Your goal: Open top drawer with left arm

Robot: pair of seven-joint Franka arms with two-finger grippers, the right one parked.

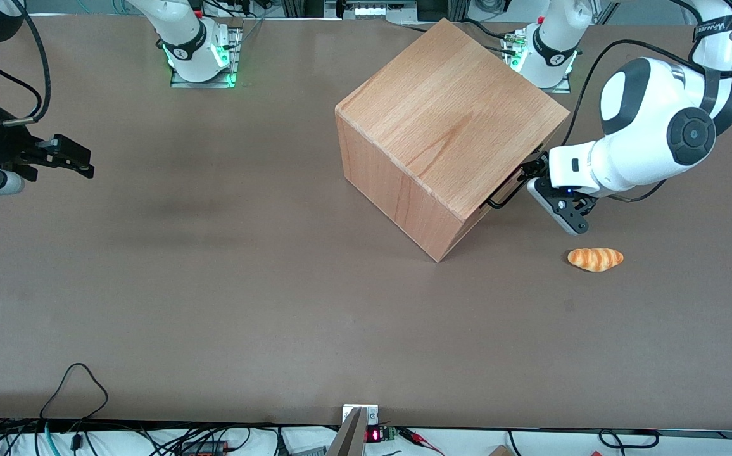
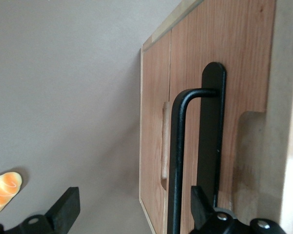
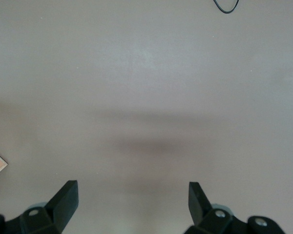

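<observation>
The wooden cabinet [image 1: 448, 120] stands tilted on the brown table, its front turned toward the working arm's end. The top drawer [image 2: 239, 53] looks closed, its flat front level with the cabinet's front. Its black wire handle [image 1: 502, 193] sticks out from the front and also shows in the left wrist view [image 2: 177, 161]. The left arm [image 1: 651, 136] reaches in from the working arm's end. Its gripper [image 1: 530, 174] is right in front of the drawer, at the handle. In the left wrist view the gripper [image 2: 135, 195] is open, and the handle bar lies between the fingers [image 2: 67, 207], close to one of them.
A small orange bread roll [image 1: 595, 259] lies on the table nearer to the front camera than the gripper, and it also shows in the left wrist view [image 2: 2, 190]. A lower drawer front [image 2: 155, 97] sits beneath the top one. Cables run along the table's near edge.
</observation>
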